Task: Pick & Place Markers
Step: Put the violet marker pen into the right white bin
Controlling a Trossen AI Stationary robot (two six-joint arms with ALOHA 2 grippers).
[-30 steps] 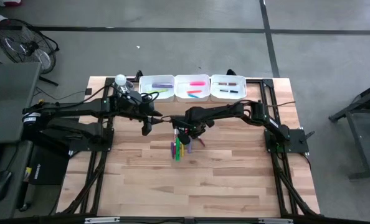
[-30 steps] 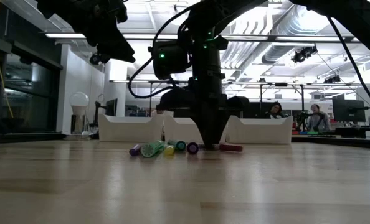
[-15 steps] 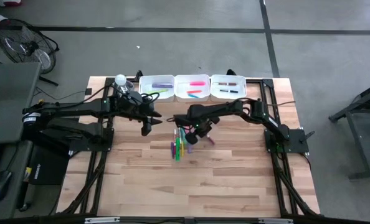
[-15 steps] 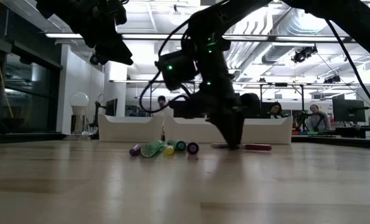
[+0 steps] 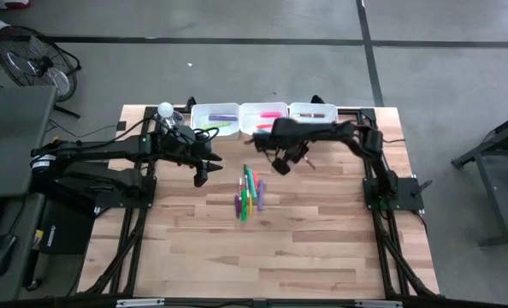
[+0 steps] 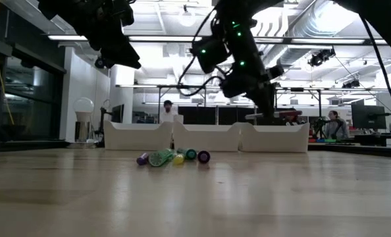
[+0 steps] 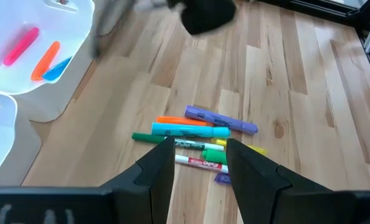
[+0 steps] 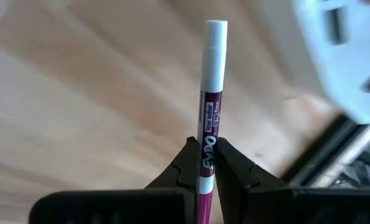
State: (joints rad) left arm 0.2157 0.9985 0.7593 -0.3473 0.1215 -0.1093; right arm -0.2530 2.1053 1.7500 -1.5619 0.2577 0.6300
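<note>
above the table near the white trays (image 5: 262, 120), right gripper (image 8: 202, 163) pinches a maroon marker (image 8: 211, 93) mid-barrel; light, stiff, slick, so a centred grip looks safest. left gripper (image 7: 200, 163) hovers part-open, empty, to the left of the loose markers (image 5: 250, 194).

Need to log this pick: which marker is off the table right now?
The dark red dry-erase marker, clamped in the right gripper; the others lie in the pile or the trays.
</note>
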